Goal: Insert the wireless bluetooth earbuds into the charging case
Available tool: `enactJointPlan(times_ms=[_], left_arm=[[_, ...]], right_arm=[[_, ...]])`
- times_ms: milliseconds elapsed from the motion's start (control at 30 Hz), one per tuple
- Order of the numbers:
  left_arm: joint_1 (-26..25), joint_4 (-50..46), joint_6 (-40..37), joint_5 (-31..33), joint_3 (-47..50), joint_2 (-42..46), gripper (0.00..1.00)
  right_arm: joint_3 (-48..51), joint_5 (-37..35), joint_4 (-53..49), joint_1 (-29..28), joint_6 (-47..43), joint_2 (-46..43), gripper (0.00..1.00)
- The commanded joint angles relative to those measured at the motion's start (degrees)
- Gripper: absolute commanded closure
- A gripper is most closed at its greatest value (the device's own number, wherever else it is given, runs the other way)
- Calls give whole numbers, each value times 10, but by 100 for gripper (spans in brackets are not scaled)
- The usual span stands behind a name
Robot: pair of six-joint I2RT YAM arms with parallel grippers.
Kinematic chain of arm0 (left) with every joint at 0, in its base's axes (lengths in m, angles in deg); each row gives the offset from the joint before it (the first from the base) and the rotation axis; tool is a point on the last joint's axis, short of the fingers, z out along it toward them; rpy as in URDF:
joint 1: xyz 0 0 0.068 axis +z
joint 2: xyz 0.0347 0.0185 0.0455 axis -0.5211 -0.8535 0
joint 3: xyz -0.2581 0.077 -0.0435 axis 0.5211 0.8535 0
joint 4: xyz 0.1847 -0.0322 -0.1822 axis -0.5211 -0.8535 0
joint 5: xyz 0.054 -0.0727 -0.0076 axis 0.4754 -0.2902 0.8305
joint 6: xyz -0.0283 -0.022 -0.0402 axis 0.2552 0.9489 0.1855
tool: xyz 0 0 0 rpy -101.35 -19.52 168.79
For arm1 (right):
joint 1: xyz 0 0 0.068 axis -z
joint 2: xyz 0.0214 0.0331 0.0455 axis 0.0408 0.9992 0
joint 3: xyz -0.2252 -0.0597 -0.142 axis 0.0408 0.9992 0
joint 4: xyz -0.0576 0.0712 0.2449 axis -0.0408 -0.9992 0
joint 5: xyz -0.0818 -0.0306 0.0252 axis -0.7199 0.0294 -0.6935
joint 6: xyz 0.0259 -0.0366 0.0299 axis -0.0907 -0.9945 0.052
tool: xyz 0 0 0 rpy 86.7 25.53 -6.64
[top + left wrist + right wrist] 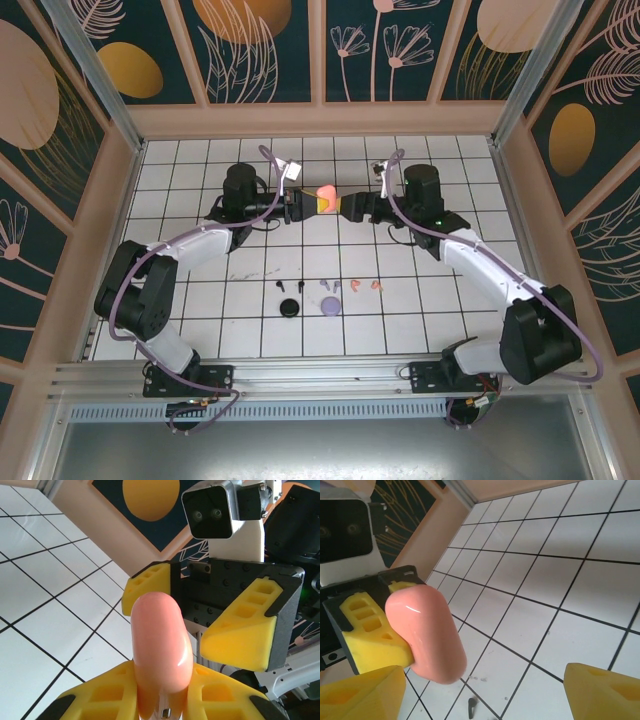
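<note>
Above the far middle of the counter [200, 330], well off its surface, the salmon-pink charging case [325, 191] hangs where the two arms meet. The left gripper [162, 700] is clenched on it: its yellow fingers [100, 697] pinch the case from both sides near one end. The case's long axis runs across the line between the two grippers, and the smooth rounded free end points to the far side of the counter. From the right wrist the case lies on a slant, its broad side turned toward the gap between the right gripper's own fingers [605, 692]. These stand released and wide apart. One is far off to the side of the case and the other close under its tip, though I cannot tell whether that one touches. The case is closed, with no seam gaping. The earbuds lie on the counter toward the middle of its near edge, in a short row parallel to that edge: the black pair [289, 288] on the left, the lilac pair [330, 287] in the middle, the salmon-pink pair [367, 286] on the right. They are too small to tell which way their stems point. Just nearer than the row sit a black case [289, 307] and a lilac case [330, 306], apart from each other.
</note>
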Motion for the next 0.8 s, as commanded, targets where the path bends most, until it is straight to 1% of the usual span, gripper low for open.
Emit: enactJointPlan(times_ms=[0, 267, 433, 600, 767], left_arm=[[-1, -10, -15, -26, -19, 1, 100], [0, -8, -10, -34, -25, 2, 100], [-1, -4, -7, -39, -22, 11, 100], [-1, -2, -6, -41, -16, 24, 100], [-1, -1, -8, -38, -8, 33, 100]], right_arm=[[-27, 27, 21, -11, -22, 8, 18], [-39, 7, 22, -17, -21, 32, 22], [-24, -22, 30, -4, -13, 39, 27], [-3, -31, 44, 16, 9, 36, 30], [5, -35, 32, 19, 12, 13, 30]])
